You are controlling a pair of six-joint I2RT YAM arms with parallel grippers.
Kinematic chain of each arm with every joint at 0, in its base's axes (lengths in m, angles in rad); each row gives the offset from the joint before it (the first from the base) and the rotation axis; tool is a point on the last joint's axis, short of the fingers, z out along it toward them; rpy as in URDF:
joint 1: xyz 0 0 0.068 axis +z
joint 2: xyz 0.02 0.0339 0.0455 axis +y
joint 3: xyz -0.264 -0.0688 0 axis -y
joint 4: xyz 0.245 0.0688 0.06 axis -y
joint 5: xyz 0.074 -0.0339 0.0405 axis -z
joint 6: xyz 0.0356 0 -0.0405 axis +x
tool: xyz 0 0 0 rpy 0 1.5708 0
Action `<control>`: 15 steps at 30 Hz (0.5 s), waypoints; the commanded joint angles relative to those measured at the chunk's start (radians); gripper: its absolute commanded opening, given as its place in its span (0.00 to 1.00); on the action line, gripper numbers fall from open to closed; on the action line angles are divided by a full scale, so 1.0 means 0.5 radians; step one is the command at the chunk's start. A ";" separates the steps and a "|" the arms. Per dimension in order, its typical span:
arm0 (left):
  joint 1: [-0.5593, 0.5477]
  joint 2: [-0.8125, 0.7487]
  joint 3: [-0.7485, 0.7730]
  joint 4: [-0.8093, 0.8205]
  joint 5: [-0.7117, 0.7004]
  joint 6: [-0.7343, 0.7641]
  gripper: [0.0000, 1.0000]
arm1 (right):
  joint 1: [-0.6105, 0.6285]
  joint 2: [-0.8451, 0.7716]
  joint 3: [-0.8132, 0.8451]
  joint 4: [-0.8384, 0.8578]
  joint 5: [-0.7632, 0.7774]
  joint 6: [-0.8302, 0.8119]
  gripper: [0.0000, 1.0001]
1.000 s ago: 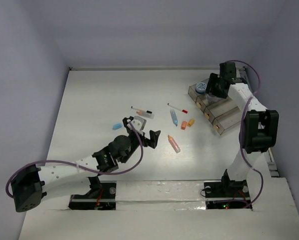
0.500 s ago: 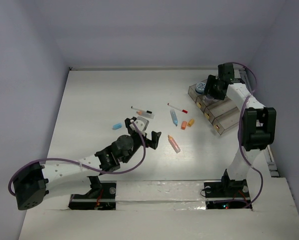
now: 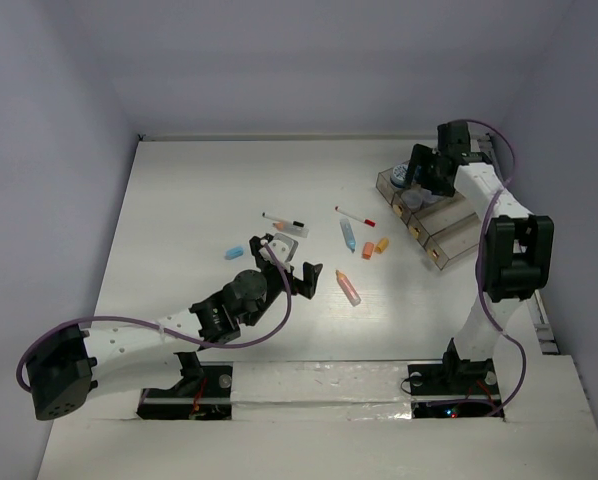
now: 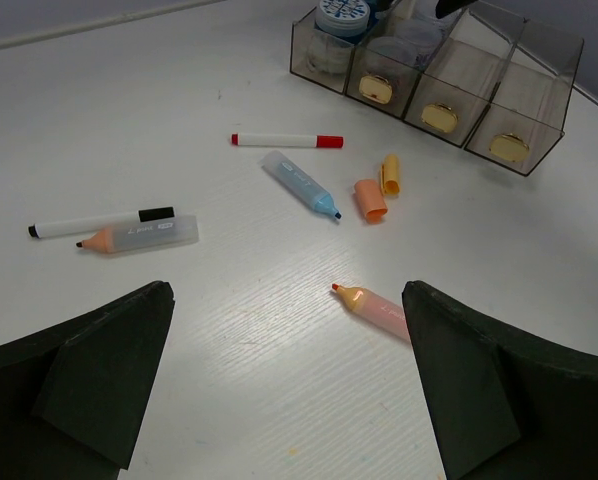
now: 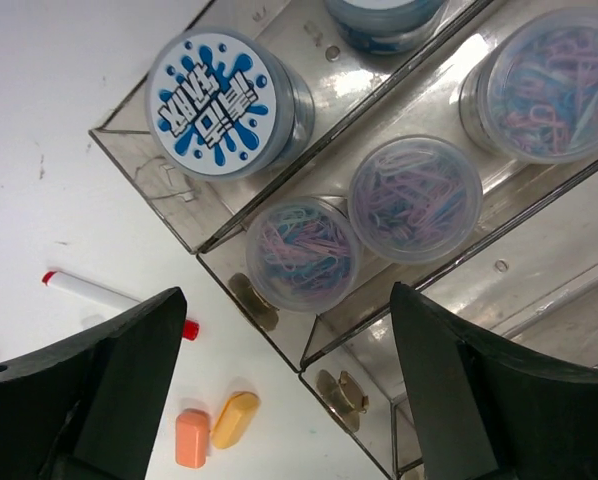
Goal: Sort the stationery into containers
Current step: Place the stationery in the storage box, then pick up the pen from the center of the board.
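right gripper (image 5: 284,300) jaws wide, empty, above a jar (image 5: 302,250) seated in the tray (image 5: 149,195): rise straight, clear of lids. left gripper (image 4: 287,300) wide, empty, near the pink marker (image 4: 381,312); straddle its barrel crosswise before closing.

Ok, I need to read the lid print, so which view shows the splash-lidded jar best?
The right wrist view: the jar is close, seen from straight above, print sharp. The left wrist view catches it at the top edge, cropped and oblique. The overhead view shows it tiny, print unreadable.
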 commanded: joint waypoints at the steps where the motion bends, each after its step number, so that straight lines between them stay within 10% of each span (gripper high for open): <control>1: 0.001 -0.041 0.068 0.062 -0.004 0.015 0.99 | -0.015 -0.065 0.140 -0.037 0.003 -0.053 0.89; 15: 0.001 -0.255 -0.021 0.013 -0.513 -0.102 0.99 | 0.675 -0.063 0.112 0.187 -0.163 -0.446 0.70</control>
